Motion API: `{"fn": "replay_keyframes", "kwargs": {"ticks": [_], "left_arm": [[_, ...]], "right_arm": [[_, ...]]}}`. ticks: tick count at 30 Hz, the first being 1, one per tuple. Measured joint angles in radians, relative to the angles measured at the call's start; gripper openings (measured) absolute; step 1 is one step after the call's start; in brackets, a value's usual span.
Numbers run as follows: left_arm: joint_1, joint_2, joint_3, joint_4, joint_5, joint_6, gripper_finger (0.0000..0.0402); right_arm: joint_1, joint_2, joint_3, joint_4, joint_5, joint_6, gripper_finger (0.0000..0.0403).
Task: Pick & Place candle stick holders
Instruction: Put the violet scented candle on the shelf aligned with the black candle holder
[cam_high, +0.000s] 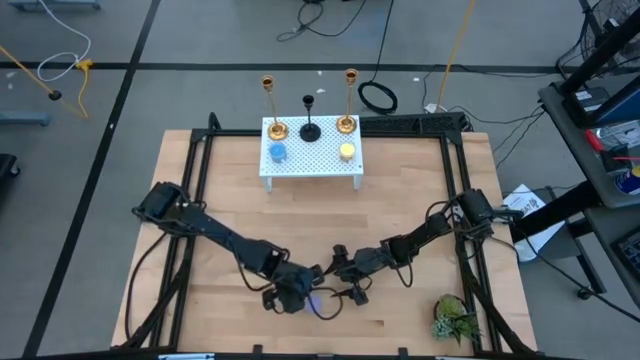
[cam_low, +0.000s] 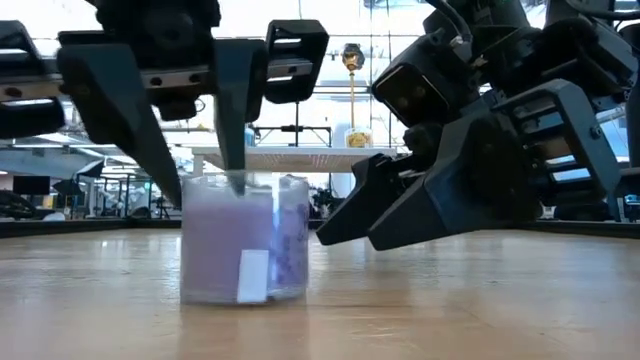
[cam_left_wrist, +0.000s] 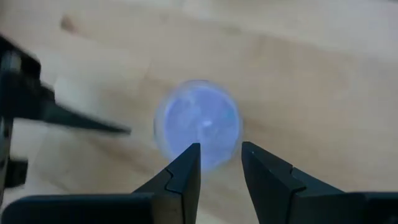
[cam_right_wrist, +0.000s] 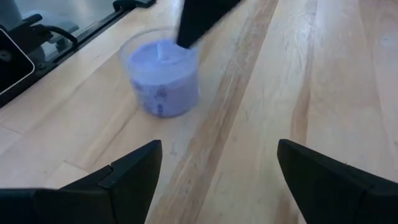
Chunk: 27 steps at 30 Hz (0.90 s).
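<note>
A purple cup (cam_high: 321, 304) (cam_low: 245, 250) stands on its base on the wooden table near the front edge. My left gripper (cam_high: 310, 299) (cam_left_wrist: 221, 155) is open right above it, fingers pointing down: one finger (cam_low: 232, 120) dips inside the rim, the other (cam_low: 140, 120) is outside the wall. My right gripper (cam_high: 346, 285) (cam_right_wrist: 217, 162) is open and empty, low beside the cup on its right. Two gold sticks (cam_high: 272, 105) (cam_high: 348, 100), a black one (cam_high: 311, 118), a blue cup (cam_high: 277, 152) and a yellow cup (cam_high: 347, 151) stand on a white stand (cam_high: 310, 170). My left gripper straddles the purple cup's rim (cam_right_wrist: 168, 46) from above, one finger inside and one outside. I cannot tell whether either finger touches the cup. The cup stands upright on the table.
The white stand sits at the table's far middle. A green plant sprig (cam_high: 455, 318) lies at the near right corner. Black frame rails (cam_high: 200, 200) run along the table's left, right and far sides. Bare wood lies between the stand and the grippers.
</note>
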<state>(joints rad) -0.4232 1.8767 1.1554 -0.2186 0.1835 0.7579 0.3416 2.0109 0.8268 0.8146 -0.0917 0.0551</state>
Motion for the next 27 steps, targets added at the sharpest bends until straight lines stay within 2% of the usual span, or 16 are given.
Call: {"fn": "replay_keyframes", "kwargs": {"ticks": [14,17,23,27], "left_arm": [[0.017,0.0,0.007,-0.043,-0.011,0.048,0.0118],[0.019,0.0,0.007,-0.046,-0.009,0.042,0.0096],[0.037,0.0,0.007,-0.068,0.0,0.014,0.0015],[0.043,0.0,0.007,-0.068,-0.007,-0.015,0.0013]], "right_arm": [[0.0,0.0,0.0,0.003,-0.014,0.0,0.0314],[0.0,0.0,0.0,0.003,-0.014,0.0,0.0314],[-0.002,0.0,0.0,0.003,-0.014,0.0,0.0314],[-0.004,0.0,0.0,0.003,-0.014,0.0,0.0314]]}}
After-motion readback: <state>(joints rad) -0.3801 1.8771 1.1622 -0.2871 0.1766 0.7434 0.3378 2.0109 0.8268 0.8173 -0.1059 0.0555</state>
